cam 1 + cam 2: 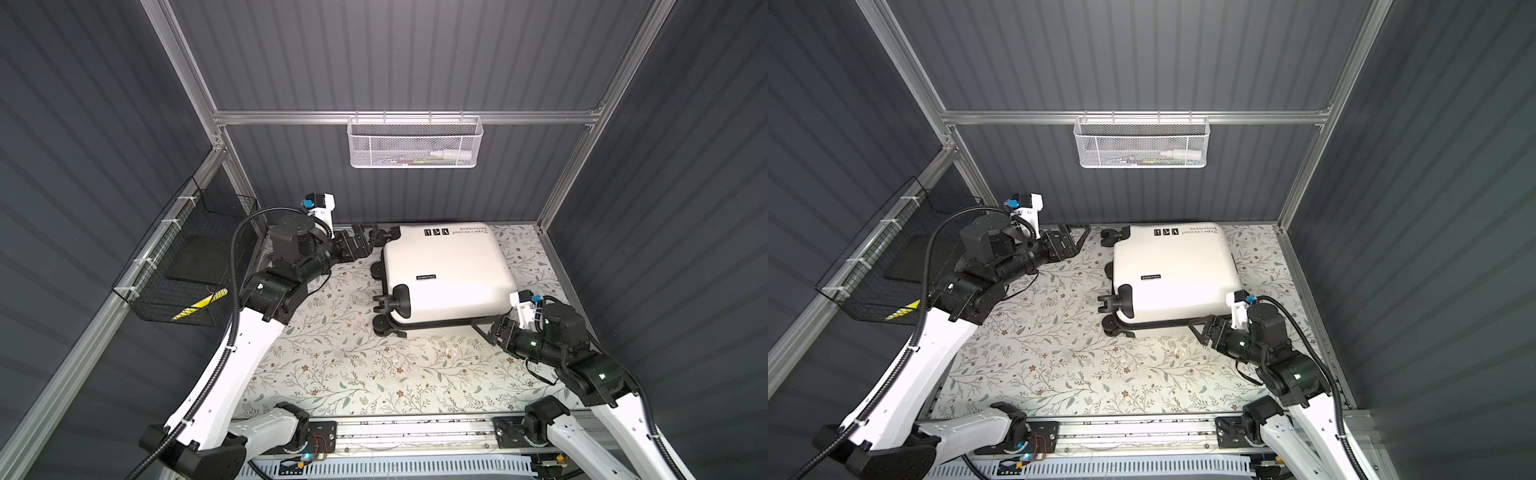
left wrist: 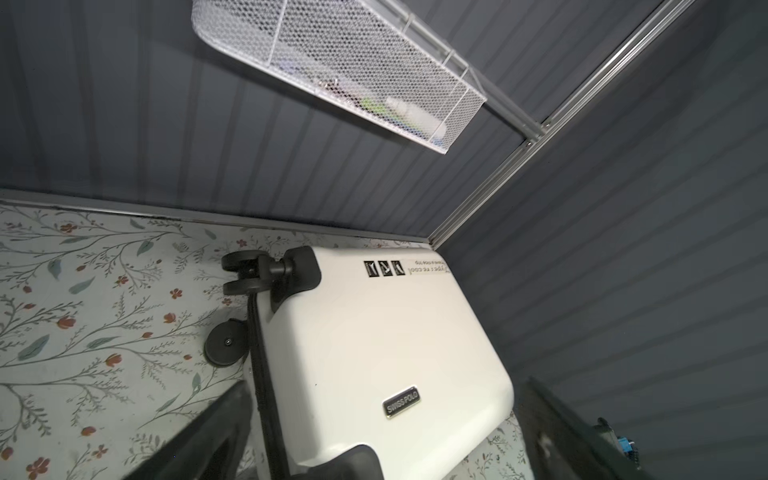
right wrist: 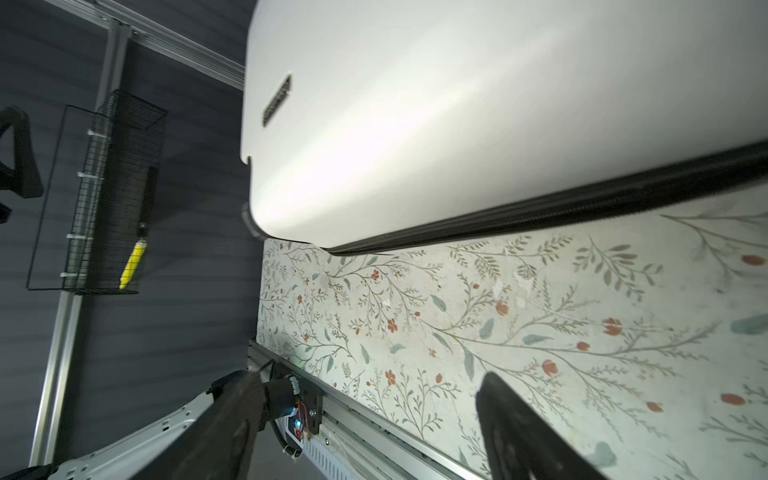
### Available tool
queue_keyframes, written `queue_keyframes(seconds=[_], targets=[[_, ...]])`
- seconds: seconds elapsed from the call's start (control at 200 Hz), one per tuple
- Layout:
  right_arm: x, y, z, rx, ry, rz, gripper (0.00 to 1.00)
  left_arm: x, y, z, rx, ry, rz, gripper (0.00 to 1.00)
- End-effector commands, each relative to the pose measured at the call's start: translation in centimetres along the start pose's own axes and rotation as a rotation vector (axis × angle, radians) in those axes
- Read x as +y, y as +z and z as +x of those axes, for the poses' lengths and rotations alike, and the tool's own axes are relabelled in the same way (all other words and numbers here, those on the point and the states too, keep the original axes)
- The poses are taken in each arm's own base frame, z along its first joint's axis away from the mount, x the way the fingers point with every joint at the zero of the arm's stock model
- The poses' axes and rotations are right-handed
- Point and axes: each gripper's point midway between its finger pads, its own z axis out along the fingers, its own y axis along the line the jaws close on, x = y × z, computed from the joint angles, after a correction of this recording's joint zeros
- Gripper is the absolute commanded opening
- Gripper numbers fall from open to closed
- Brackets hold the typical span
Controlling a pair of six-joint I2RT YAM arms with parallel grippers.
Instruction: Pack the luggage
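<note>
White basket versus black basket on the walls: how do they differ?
The white basket is fine mesh; the black basket is open wire grid. The white basket hangs on the back wall, the black basket on the left wall. The white basket holds a white bottle; the black basket holds a yellow item with black stripes. Both are wall-hung.

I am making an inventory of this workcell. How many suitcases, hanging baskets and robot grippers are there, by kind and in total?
Suitcases: 1, the small white hard-shell suitcase.
Hanging baskets: 2, the white mesh wall basket and the black wire basket.
Grippers: 2, the left gripper and the right gripper, both open.
Total: 5.
</note>
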Motion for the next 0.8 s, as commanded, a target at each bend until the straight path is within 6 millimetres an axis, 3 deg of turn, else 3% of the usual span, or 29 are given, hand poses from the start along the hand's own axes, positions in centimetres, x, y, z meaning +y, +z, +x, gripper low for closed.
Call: queue_keyframes(seconds=[0.0, 0.205, 0.33, 0.495, 0.795], targets=[[-2.5, 0.7, 1.1, -0.002, 0.057, 0.058, 0.83, 2.0, 1.6, 1.3, 0.067, 0.053, -0.067, 1.0], [-8.7, 2.2, 3.3, -0.033, 0.17, 0.187, 0.83, 4.0, 5.9, 2.3, 0.153, 0.085, -0.104, 1.0], [-11.3, 3.3, 4.2, -0.06, 0.23, 0.213, 0.83, 5.4, 9.1, 2.9, 0.219, 0.136, -0.129, 1.0], [-13.2, 4.0, 4.3, -0.083, 0.272, 0.232, 0.83, 6.4, 13.3, 3.7, 0.3, 0.216, -0.107, 1.0], [-15.3, 5.1, 2.8, -0.134, 0.357, 0.252, 0.82, 7.7, 19.7, 4.4, 0.393, 0.367, -0.051, 1.0]])
